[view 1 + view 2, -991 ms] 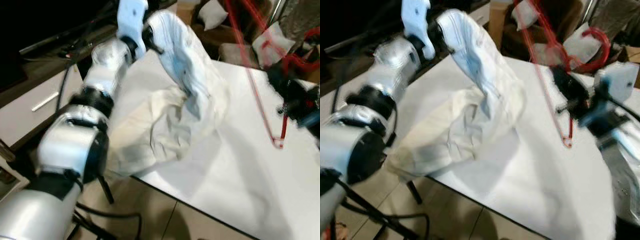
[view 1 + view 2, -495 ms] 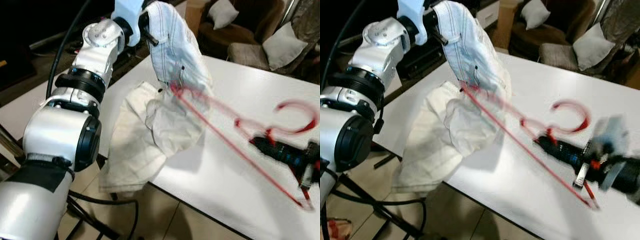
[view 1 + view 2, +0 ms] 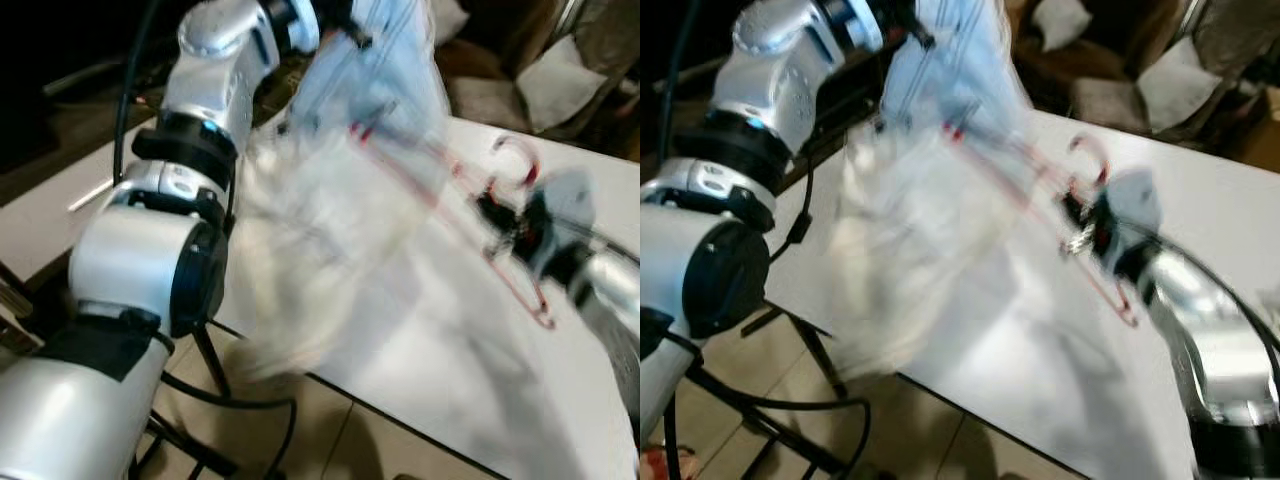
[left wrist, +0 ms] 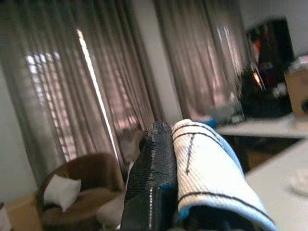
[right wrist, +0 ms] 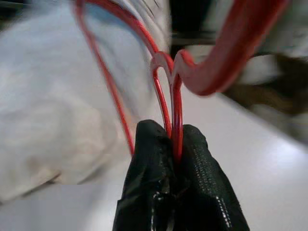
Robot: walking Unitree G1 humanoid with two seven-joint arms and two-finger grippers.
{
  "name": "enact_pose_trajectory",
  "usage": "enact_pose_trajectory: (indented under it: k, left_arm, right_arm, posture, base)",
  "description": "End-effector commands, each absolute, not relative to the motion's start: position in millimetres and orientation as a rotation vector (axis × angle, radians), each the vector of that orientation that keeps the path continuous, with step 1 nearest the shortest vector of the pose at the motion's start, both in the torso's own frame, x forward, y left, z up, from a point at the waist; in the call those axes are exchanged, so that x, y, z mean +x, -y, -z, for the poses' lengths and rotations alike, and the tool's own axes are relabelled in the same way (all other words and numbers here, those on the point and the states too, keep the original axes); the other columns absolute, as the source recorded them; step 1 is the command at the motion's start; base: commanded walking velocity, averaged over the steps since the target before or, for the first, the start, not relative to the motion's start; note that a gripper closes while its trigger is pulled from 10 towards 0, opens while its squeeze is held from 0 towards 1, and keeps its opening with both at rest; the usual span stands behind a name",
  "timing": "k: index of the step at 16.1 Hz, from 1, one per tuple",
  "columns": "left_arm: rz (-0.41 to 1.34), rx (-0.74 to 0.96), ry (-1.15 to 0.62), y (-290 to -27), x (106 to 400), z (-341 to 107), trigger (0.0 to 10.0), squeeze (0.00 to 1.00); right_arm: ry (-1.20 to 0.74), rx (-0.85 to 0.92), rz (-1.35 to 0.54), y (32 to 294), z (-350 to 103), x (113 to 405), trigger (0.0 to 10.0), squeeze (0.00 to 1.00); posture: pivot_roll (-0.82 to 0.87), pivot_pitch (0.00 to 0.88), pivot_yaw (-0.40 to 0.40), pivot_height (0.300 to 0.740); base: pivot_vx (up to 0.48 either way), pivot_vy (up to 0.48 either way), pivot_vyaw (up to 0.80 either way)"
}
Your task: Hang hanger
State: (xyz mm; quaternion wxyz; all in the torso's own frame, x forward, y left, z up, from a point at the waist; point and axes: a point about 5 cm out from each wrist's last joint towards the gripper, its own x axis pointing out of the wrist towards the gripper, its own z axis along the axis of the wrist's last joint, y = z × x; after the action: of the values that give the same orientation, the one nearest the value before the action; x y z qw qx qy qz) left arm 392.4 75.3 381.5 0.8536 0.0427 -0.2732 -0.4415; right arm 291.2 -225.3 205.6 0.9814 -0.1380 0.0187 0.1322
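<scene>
White table (image 3: 600, 420): left gripper (image 4: 166, 159) pinches garment (image 3: 370, 60) aloft; right gripper (image 5: 173, 144) clamps red hanger (image 3: 1040, 170), feeding it inside.

My rig's left arm (image 3: 165, 250) of glossy silver rounded segments with black joint bands, thin black cable alongside, matte black textured fingers (image 5: 197, 163) on my right tool (image 5: 174, 144)

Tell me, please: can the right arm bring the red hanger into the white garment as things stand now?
Probably yes. The right pincer is shut on the red hanger, whose far end already meets the white garment. The left pincer holds that garment up above the table, so little seems to block the way.
</scene>
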Motion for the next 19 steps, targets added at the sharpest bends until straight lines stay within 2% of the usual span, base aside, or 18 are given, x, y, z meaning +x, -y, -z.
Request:
enact_pose_trajectory:
  k: [1,3,5,6,7,8,9,10,11,12,13,14,16,18,19]
  left_arm:
    - [0.903,0.066,0.748,-86,379,-426,0.0,0.00]
    - [0.871,0.012,0.882,-102,369,-450,0.0,0.00]
    - [0.866,-0.007,0.953,-115,363,-455,0.0,0.00]
    - [0.877,-0.015,0.934,-119,365,-443,0.0,0.00]
    - [0.892,-0.023,0.854,-120,371,-415,0.0,0.00]
    - [0.884,-0.033,0.801,-120,375,-400,0.0,0.00]
    - [0.819,-0.057,0.619,-122,388,-353,0.0,0.00]
    - [0.783,-0.063,0.541,-123,392,-333,0.0,0.00]
    - [0.713,-0.086,0.331,-125,400,-283,0.0,0.00]
    - [0.654,-0.086,0.219,-129,401,-254,0.0,0.00]
    - [0.573,-0.047,0.043,-139,395,-204,0.0,0.00]
    - [0.557,0.026,-0.037,-147,386,-179,0.0,0.00]
    - [0.549,0.138,-0.070,-158,381,-173,0.0,0.00]
    - [0.538,0.400,-0.172,-184,376,-162,0.0,0.00]
    - [0.497,0.468,-0.211,-195,375,-158,0.0,0.00]
  right_arm:
    - [0.060,-0.343,-0.016,259,-228,299,10.0,0.00]
    - [0.290,-0.319,0.154,280,-271,302,10.0,0.00]
    - [0.354,-0.345,0.113,271,-277,301,10.0,0.00]
    - [0.314,-0.353,0.034,256,-261,301,10.0,0.00]
    - [0.206,-0.407,-0.149,232,-229,296,10.0,0.00]
    - [0.171,-0.429,-0.220,224,-218,292,10.0,0.00]
    - [0.143,-0.441,-0.282,218,-204,285,10.0,0.00]
    - [0.147,-0.430,-0.274,219,-202,283,10.0,0.00]
    - [0.164,-0.409,-0.237,228,-206,281,10.0,0.00]
    - [0.178,-0.406,-0.222,234,-211,281,10.0,0.00]
    - [0.202,-0.415,-0.206,246,-222,279,10.0,0.00]
    - [0.207,-0.437,-0.222,252,-229,277,10.0,0.00]
    - [0.169,-0.480,-0.291,252,-229,275,10.0,0.00]
    - [0.065,-0.556,-0.399,248,-220,271,10.0,0.00]
    - [0.028,-0.562,-0.430,246,-215,270,10.0,0.00]
  posture:
    - [-0.14,0.000,0.015,0.740]
    - [-0.14,0.000,0.013,0.740]
    - [-0.14,0.000,0.012,0.740]
    - [-0.14,0.000,0.014,0.740]
    - [-0.14,0.000,0.021,0.740]
    - [-0.14,0.000,0.021,0.740]
    - [-0.15,0.000,0.037,0.740]
    - [-0.15,0.000,0.037,0.740]
    - [-0.16,0.000,0.042,0.740]
    - [-0.17,0.000,0.049,0.740]
    - [-0.17,0.000,0.048,0.740]
    - [-0.17,0.000,0.044,0.740]
    - [-0.17,0.000,0.042,0.740]
    - [-0.16,0.000,0.040,0.740]
    - [-0.16,0.000,0.040,0.740]
  base:
    - [0.000,0.000,0.00]
    - [0.000,0.000,0.00]
    - [0.000,0.000,0.00]
    - [0.000,0.000,0.00]
    - [0.000,0.000,0.00]
    - [0.000,0.000,0.00]
    - [0.000,0.000,0.00]
    - [0.000,0.000,0.00]
    - [0.000,0.000,0.00]
    - [0.000,0.000,0.00]
    - [0.000,0.000,0.00]
    - [0.000,0.000,0.00]
    - [0.000,0.000,0.00]
    - [0.000,0.000,0.00]
    - [0.000,0.000,0.00]
